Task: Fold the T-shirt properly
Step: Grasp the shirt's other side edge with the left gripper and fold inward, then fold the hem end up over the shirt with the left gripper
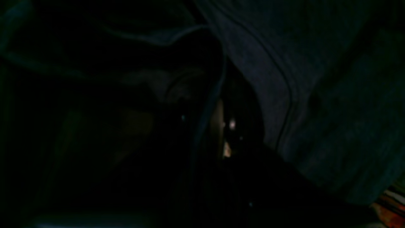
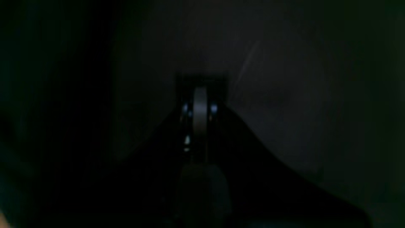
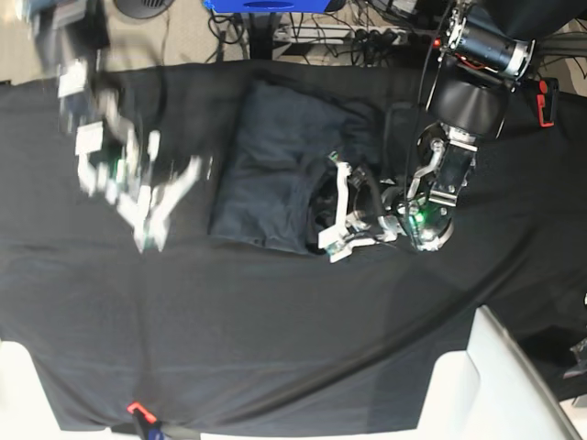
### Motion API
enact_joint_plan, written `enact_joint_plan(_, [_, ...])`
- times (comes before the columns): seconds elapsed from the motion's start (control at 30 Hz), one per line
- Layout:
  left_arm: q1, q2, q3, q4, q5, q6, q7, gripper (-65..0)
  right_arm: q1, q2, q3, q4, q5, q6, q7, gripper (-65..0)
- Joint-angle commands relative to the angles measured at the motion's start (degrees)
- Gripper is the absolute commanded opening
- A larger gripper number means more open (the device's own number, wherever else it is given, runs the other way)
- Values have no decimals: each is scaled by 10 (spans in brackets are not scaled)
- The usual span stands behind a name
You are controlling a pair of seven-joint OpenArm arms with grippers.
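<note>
The dark charcoal T-shirt (image 3: pixel 275 156) lies partly folded on the black table cloth (image 3: pixel 275 321), in the upper middle of the base view. My left gripper (image 3: pixel 332 215) is at the shirt's right lower edge, shut on a bunched fold of it. In the left wrist view a hem of the T-shirt (image 1: pixel 284 79) runs down between the left gripper's (image 1: pixel 221 126) fingers. My right gripper (image 3: pixel 147 234) shows motion-blurred over bare cloth to the left of the shirt, apart from it. The right wrist view shows the right gripper (image 2: pixel 200 107) shut, with nothing in it.
A blue object (image 3: pixel 266 5) and cables lie beyond the table's far edge. White furniture (image 3: pixel 495 385) stands at the lower right and a white piece (image 3: pixel 18 385) at the lower left. A small red marker (image 3: pixel 138 409) sits at the near edge.
</note>
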Motion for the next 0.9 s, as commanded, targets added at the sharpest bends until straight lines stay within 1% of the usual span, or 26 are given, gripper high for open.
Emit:
enact_joint_plan(0.0, [-15, 1, -1, 6, -5, 4, -11, -650, 3, 2, 3, 33, 1, 0, 2, -650])
enact_joint_plan(0.1, [-22, 1, 0, 5, -5, 4, -11, -650, -31, 1, 3, 73, 3, 0, -20, -650])
enact_joint_plan(0.23, [-33, 1, 0, -5, -5, 4, -11, -650, -52, -14, 2, 74, 3, 0, -24, -650])
enact_joint_plan(0.33, [-39, 1, 29, -10, -5, 4, -11, -650, -65, -16, -24, 73, 3, 0, -23, -650])
enact_joint_plan(0.47, [-46, 1, 81, -24, -5, 4, -44, -650, -81, -18, -61, 65, 3, 0, -20, -650])
enact_joint_plan(0.53, [-48, 1, 93, -44, -6, 4, -58, -650, -82, -18, -76, 53, 3, 0, -19, -650])
enact_joint_plan(0.6, [-56, 11, 105, -63, -6, 4, -76, -650, -82, -20, -90, 42, 4, 0, -19, -650])
enact_joint_plan(0.7, [-64, 16, 107, -83, -6, 4, -90, -650, -83, -37, -101, 40, 4, 0, -21, -650])
enact_joint_plan(0.77, [-68, 17, 107, -86, -5, 4, -102, -650, -84, -44, -117, 40, 4, 0, -22, -650])
enact_joint_plan(0.87, [-87, 23, 107, -90, -5, 4, -106, -650, -83, -49, -140, 41, 1, -2, -22, -650])
